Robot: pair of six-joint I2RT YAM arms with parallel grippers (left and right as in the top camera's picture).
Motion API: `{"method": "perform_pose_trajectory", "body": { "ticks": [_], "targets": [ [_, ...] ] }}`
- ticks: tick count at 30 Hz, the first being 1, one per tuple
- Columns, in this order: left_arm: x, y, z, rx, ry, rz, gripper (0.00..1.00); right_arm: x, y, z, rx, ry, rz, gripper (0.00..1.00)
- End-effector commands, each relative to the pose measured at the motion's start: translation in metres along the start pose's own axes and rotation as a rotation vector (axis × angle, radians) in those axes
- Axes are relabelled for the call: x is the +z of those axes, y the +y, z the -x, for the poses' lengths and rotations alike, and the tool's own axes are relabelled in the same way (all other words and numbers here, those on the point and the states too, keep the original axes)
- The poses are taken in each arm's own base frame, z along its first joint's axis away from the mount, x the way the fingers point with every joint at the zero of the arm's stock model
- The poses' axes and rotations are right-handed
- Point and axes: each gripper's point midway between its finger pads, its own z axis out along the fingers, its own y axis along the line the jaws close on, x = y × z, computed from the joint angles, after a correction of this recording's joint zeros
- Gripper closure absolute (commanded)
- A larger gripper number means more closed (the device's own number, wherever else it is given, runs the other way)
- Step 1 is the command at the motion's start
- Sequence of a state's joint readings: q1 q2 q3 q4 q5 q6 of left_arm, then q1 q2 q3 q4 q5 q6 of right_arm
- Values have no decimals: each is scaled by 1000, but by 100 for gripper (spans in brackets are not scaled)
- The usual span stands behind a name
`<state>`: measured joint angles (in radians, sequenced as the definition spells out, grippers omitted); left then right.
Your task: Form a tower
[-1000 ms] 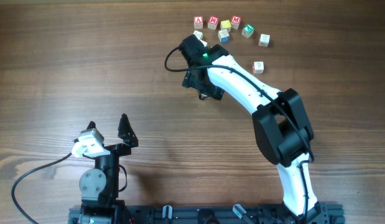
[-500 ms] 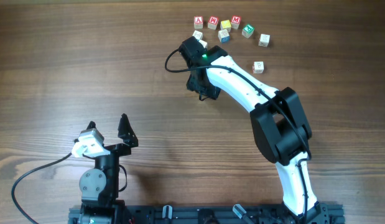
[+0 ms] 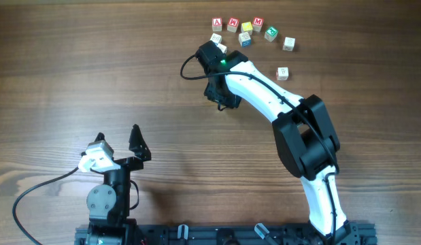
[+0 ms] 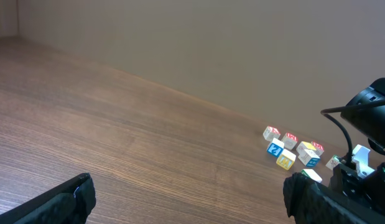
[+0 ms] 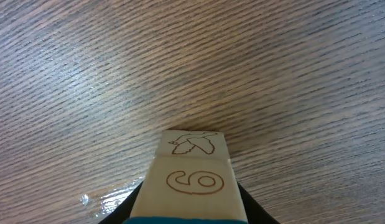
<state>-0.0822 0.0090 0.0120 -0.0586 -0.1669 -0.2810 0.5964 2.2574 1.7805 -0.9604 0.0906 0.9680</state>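
Tower [image 5: 191,163] pinched in right gripper [image 5: 191,193], jaws narrowly apart.

Looks like a robotics lab: wood-grain table [image 3: 60,82], plain wall [image 4: 180,37], rail-mounted arms [image 3: 264,88].

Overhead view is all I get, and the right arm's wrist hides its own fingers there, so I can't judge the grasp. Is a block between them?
Observer: Yes. The right wrist view shows a pale block between the dark fingers of the right gripper, one finger on each side.
Operator: Are they squeezing it?
Observer: They sit close against its sides. Whether they press on it, I cannot tell.
Operator: Which faces show?
Observer: A numeral outlined in brown, a 6 or a 9, and beyond it a bird outline. Whether that is one cube or two stacked, I cannot tell.
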Motion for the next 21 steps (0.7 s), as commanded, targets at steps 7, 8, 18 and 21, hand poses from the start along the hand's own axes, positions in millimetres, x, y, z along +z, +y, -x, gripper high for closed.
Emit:
{"method": "perform_pose_trajectory", "body": {
  "ticks": [7,8,18,21],
  "targets": [
    [0,3,-1,19,-3,12,0,10,-7,-2,-1,7,-33,62],
    [0,3,-1,19,-3,12,0,10,-7,-2,-1,7,-33,62],
    [0,3,-1,19,-3,12,0,10,-6,-4,-53,17,-25,70],
    [0,3,-1,19,-3,11,0,9,-5,-4,-78,25,-17,70]
  ]
}}
